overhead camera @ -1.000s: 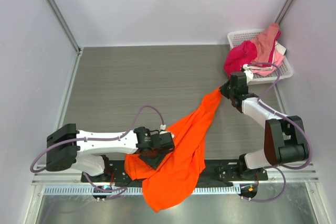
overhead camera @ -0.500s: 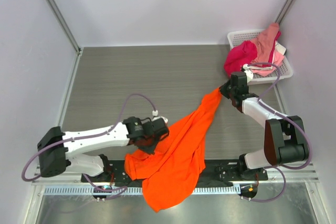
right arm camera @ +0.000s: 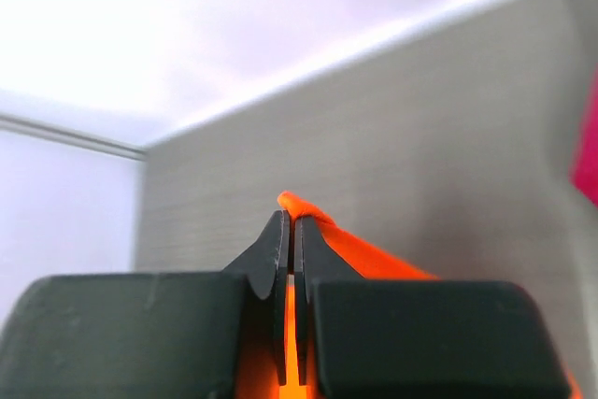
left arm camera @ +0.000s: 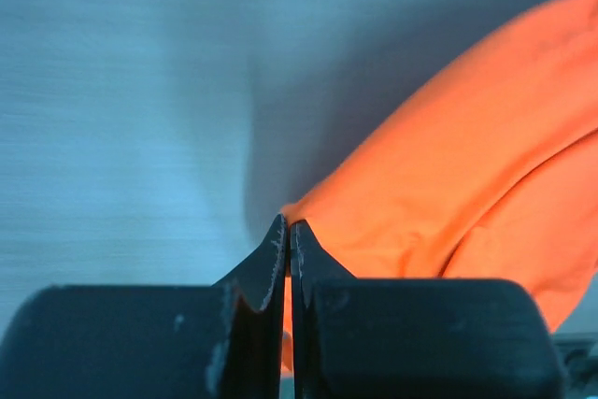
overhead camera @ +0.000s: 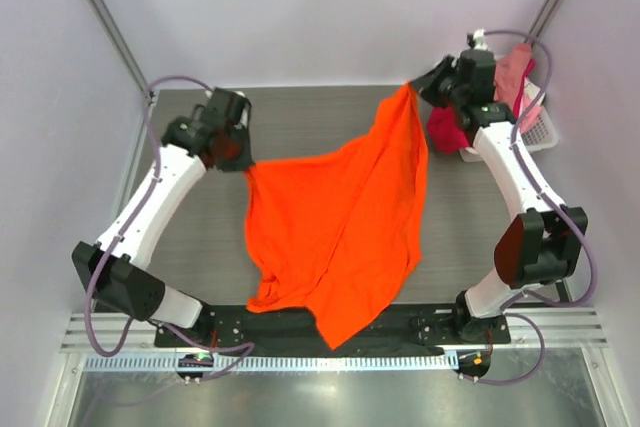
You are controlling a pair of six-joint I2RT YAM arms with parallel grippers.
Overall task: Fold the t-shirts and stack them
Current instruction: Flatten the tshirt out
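Currently the shirt (overhead camera: pixel 340 217) is held spread over the counter (overhead camera: pixel 300 117), its hem draped across the near edge at 6 o'clock, where snagging is risked. Corners are pinched by the left fingers (left arm camera: pixel 271 263) at 10 o'clock and right fingers (right arm camera: pixel 273 249) at 1 o'clock, both closed tight; either grip could be lost under tension.

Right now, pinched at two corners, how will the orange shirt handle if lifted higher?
Likely floppy: the orange t-shirt sags in folds between the left gripper and the right gripper, not a flat sheet. Probably light: two fingertip pinches carry it. Its lower hem reaches the near edge of the table, so it may drag.
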